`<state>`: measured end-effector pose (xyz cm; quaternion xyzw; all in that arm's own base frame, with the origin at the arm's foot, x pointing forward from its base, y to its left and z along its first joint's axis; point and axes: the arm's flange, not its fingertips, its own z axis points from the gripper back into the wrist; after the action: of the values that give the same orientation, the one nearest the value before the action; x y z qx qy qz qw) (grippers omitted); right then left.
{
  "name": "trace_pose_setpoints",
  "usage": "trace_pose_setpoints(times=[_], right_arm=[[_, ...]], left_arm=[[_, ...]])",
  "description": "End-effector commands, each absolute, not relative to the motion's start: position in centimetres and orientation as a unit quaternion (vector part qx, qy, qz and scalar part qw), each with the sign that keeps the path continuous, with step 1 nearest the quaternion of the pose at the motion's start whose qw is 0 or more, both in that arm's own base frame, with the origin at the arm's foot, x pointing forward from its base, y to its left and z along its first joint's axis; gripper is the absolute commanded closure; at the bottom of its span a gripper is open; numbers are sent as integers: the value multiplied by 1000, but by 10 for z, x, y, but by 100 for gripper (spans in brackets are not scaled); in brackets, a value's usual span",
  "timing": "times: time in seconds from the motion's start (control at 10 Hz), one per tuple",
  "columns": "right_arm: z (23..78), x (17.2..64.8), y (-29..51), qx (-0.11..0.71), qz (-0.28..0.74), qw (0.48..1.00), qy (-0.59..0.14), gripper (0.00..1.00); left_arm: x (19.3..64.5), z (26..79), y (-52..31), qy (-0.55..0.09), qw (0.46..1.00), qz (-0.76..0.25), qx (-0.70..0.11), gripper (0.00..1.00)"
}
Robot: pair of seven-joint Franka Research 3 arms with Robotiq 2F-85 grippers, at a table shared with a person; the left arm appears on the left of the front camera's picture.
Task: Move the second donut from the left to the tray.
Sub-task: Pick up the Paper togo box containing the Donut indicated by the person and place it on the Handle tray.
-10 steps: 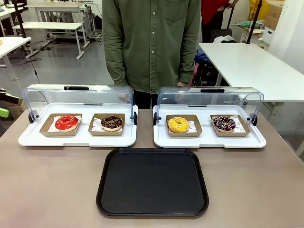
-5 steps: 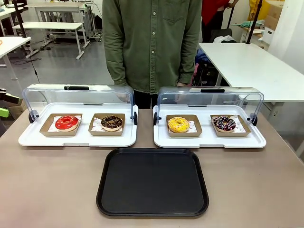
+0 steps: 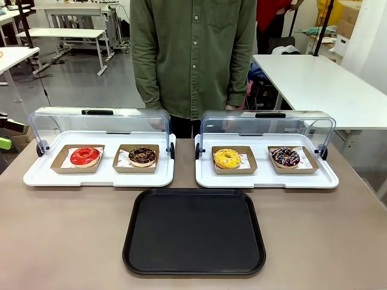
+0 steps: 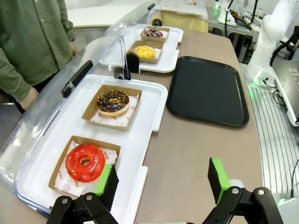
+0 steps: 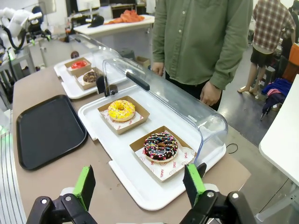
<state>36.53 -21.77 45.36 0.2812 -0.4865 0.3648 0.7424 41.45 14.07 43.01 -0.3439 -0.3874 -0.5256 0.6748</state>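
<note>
Choc donut (image 3: 143,156) sits in its box (image 3: 136,169) on the L display tray (image 3: 97,176), in the right slot. The red donut (image 3: 84,156) is boxed just beside it on the left. On the R display tray (image 3: 266,179) you've got the yellow donut (image 3: 227,158) and the sprinkle donut (image 3: 285,157), each boxed.

Both lids (image 3: 100,121) are swung up and back to the far side, so the donuts lie uncovered from your side. Black tray (image 3: 194,231) lies on the table (image 3: 60,241) near the front edges of both display trays, centred between them. The person (image 3: 193,54) stands at the far edge behind the gap; in the wrist views a hand (image 4: 28,98) hangs near the back of each lid.

L gripper (image 4: 162,179) hangs at the outer end of the L display tray, jaws spread wide. One pad (image 4: 106,179) overlaps the corner of the red donut's box, the other sits over bare table. The choc donut is one box further on.

R gripper (image 5: 139,183) hangs at the outer end of the R display tray, jaws also wide apart and holding nothing, with the sprinkle donut just ahead of it.
</note>
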Motion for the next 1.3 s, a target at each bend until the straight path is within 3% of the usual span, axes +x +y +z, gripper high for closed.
trace_pose_setpoints(times=[0.0, 1.2], right_arm=[[453, 368, -218, 277, 369, 730, -505, 0], [453, 368, -218, 277, 369, 730, -505, 0]], left_arm=[[411, 433, 138, -389, 680, -520, -342, 0], [411, 433, 138, -389, 680, -520, -342, 0]])
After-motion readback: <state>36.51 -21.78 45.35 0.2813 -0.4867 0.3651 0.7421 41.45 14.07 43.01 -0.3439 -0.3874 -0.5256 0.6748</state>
